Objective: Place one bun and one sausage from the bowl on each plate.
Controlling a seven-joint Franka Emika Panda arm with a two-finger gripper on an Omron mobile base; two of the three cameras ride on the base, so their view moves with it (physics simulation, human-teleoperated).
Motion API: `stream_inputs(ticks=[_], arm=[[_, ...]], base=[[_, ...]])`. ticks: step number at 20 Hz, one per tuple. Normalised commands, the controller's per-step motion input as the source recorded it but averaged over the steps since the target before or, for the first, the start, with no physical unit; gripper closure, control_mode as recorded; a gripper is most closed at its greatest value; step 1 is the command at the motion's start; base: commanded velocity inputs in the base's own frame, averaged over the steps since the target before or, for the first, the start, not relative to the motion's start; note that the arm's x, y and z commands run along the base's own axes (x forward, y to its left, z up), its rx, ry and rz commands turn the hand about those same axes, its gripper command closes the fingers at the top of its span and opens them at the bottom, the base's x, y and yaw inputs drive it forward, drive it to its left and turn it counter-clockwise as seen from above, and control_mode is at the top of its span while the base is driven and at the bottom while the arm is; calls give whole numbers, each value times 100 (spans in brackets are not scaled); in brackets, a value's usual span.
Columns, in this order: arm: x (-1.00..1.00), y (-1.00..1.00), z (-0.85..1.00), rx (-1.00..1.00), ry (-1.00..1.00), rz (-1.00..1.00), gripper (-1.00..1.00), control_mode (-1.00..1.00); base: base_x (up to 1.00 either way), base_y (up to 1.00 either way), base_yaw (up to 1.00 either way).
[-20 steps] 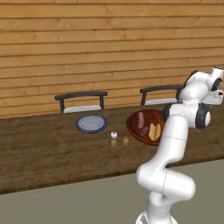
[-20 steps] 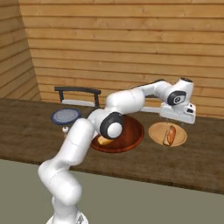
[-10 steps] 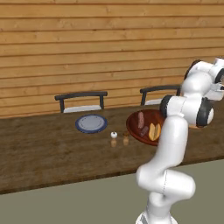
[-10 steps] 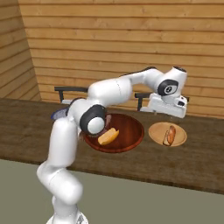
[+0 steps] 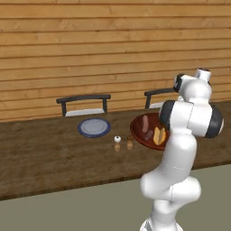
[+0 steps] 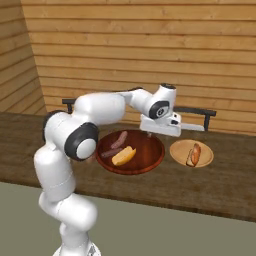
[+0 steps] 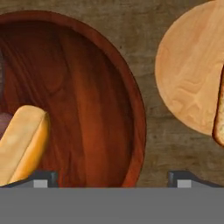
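Swung back from the filled tan-orange plate [image 6: 191, 153] toward the bowl [image 6: 130, 152], our empty gripper [image 7: 113, 177], jaws wide, hangs over its near rim, the remaining bun [image 7: 22, 142] lying lengthwise to its left.

Hand above the bowl rim and the tan plate

The hand [image 7: 111, 178] looks straight down on the wooden bench [image 7: 151, 127], its two dark fingertips [image 7: 41, 178] set wide apart with nothing between them. The dark reddish-brown bowl [image 7: 94, 100] lies at left and holds a yellow bun [image 7: 22, 142] at its lower left. The tan-orange plate [image 7: 188, 74] lies at right, just beside the bowl but apart from it. A brown bun edge [image 7: 218, 111] rests on the plate at the right border.
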Motion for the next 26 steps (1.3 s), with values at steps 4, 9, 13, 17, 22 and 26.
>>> stream_inputs(ticks=[4, 9, 13, 17, 22, 26], arm=[[10, 100, 0, 0, 1, 8, -100, -100], [6, 90, -29, 5, 19, 0, -100, -100], [28, 38, -70, 12, 20, -10, -100, -100], [-11, -10, -34, 11, 10, -27, -100, -100], [-63, 5, 0, 6, 0, -20, -100, -100], [1, 43, -27, 0, 0, -9, -100, -100]], base=[[0, 0, 0], [0, 0, 0], [0, 0, 0], [0, 0, 0], [0, 0, 0], [0, 0, 0]])
